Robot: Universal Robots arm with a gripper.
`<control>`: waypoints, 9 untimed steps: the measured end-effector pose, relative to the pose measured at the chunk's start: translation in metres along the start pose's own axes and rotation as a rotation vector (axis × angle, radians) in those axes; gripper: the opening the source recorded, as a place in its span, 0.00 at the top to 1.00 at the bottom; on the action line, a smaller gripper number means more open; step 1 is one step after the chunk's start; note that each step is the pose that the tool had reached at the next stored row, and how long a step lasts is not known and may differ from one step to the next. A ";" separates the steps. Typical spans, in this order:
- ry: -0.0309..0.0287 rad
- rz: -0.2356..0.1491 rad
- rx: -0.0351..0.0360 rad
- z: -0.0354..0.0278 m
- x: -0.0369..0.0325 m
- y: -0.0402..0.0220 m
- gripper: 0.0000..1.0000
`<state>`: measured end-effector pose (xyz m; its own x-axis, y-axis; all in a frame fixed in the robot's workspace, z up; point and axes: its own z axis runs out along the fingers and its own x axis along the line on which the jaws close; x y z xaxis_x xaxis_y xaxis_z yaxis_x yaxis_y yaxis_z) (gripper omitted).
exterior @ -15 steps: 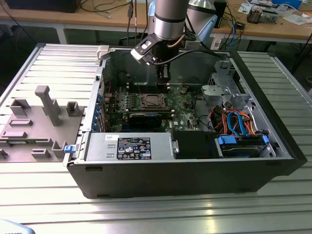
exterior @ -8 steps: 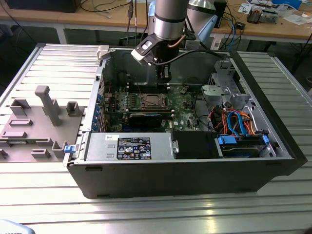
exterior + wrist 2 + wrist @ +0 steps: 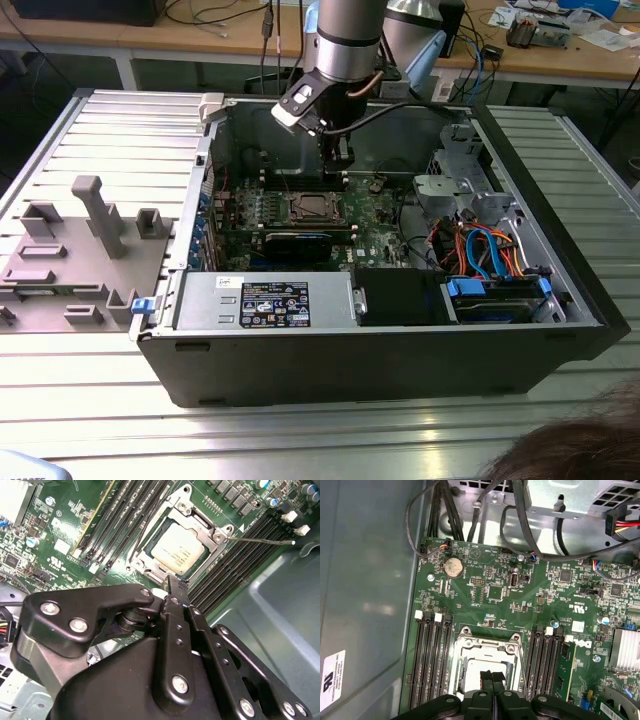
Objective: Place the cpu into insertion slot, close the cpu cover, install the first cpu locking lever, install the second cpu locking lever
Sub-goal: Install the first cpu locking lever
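Observation:
The cpu (image 3: 177,552) lies flat in the insertion slot (image 3: 312,207) of the green motherboard (image 3: 520,595), its pale metal top showing. The cpu cover (image 3: 192,516) is down around it as a silvery frame, also seen as the cpu cover (image 3: 485,643) in the first wrist view. One thin locking lever (image 3: 260,541) sticks out over the memory slots. Another locking lever (image 3: 143,530) runs along the opposite side of the socket. My gripper (image 3: 171,584) hangs just above the socket's edge, shut with nothing between its fingers; the gripper (image 3: 338,160) is inside the open case.
Memory slots (image 3: 432,665) flank the socket on both sides. A black graphics card (image 3: 297,240), power supply (image 3: 265,300) and cable bundle (image 3: 480,250) fill the case. The case wall (image 3: 365,580) is close by. A grey fixture (image 3: 90,235) sits on the table at the exterior view's left.

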<state>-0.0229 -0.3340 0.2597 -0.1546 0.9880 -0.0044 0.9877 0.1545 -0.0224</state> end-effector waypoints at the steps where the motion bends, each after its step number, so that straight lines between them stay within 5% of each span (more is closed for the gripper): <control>1: -0.0002 -0.007 -0.0001 0.0000 0.0000 0.0000 0.89; 9: -0.0015 -0.064 -0.0003 0.0000 0.0000 0.0000 0.89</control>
<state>-0.0229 -0.3340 0.2597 -0.2172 0.9761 -0.0045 0.9759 0.2170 -0.0224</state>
